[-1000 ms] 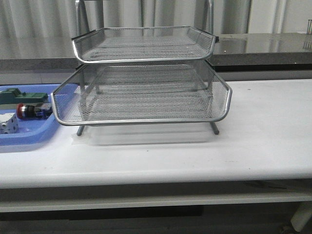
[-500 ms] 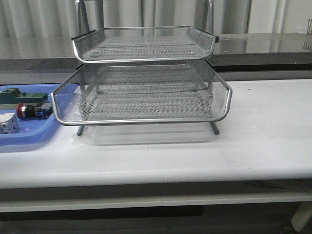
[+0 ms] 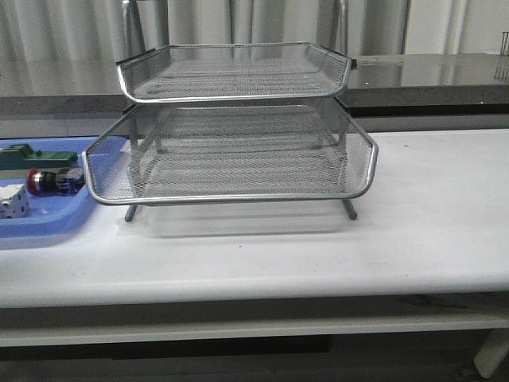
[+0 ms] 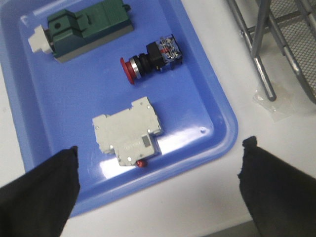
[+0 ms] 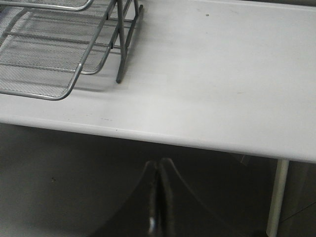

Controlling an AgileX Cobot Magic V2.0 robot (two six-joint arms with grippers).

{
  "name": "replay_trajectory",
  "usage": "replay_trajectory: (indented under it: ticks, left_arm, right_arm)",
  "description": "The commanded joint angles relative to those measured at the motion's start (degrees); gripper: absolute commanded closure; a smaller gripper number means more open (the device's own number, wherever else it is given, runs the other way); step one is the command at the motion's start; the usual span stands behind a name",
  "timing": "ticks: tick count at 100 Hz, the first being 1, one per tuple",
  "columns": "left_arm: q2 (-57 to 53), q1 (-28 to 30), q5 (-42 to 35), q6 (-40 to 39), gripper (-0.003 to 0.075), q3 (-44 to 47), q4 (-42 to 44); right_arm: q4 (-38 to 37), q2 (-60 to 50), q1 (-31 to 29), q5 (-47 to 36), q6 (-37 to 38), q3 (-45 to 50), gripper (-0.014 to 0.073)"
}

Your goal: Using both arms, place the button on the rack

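The button (image 4: 150, 55), with a red mushroom head and a black-and-blue body, lies on its side in the blue tray (image 4: 207, 106); it also shows in the front view (image 3: 49, 182). My left gripper (image 4: 159, 148) is open and empty, above the tray's near edge, with the button beyond its fingertips. The silver wire-mesh rack (image 3: 231, 155) stands mid-table with its middle tier slid forward; its leg shows in the left wrist view (image 4: 261, 59). My right gripper (image 5: 159, 165) is shut and empty, high above and just out past the table's front edge, to the right of the rack (image 5: 54, 49). Neither arm shows in the front view.
In the blue tray (image 3: 48, 223) a green block (image 4: 81, 29) lies beyond the button and a white-grey breaker block (image 4: 128, 131) lies nearer my left gripper. A dark counter (image 3: 429, 76) runs behind the white table (image 3: 429, 207).
The rack's middle tier and the button have shifted very slightly left in the front view; otherwise nothing has visibly moved.
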Motion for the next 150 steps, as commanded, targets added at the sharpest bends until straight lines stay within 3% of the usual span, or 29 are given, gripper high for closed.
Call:
replay_trajectory:
  ticks: [1,20,50,87,150]
  left_arm:
    - [-1.39,-0.43,-5.74,3.6,0.0102,-2.1,-1.13]
    - [2.46,-0.43,-5.97,9.15,0.0102,-7.92,-1.16]
    - [16.46,-0.43,9.77,23.27,0.0102,-26.62,-2.19]
    - [31.7,-0.43,19.43,26.41,0.0102,-44.22,-3.99]
    - [42.85,-0.43,18.81,29.24,0.0102,-50.53,-2.93]
  right_arm:
    - [-0.25,0.48,-0.09,-3.72,0.08,-1.34,0.0664]
    - [-0.25,0.48,-0.09,-3.72,0.08,-1.34,0.0664]
    - [-0.25,0.48,-0.09,-3.72,0.08,-1.34,0.0664]
    - [-0.25,0.48,-0.09,-3.72,0.08,-1.34,0.0664]
    - [-0.25,0.48,-0.09,-3.72,0.08,-1.34,0.0664]
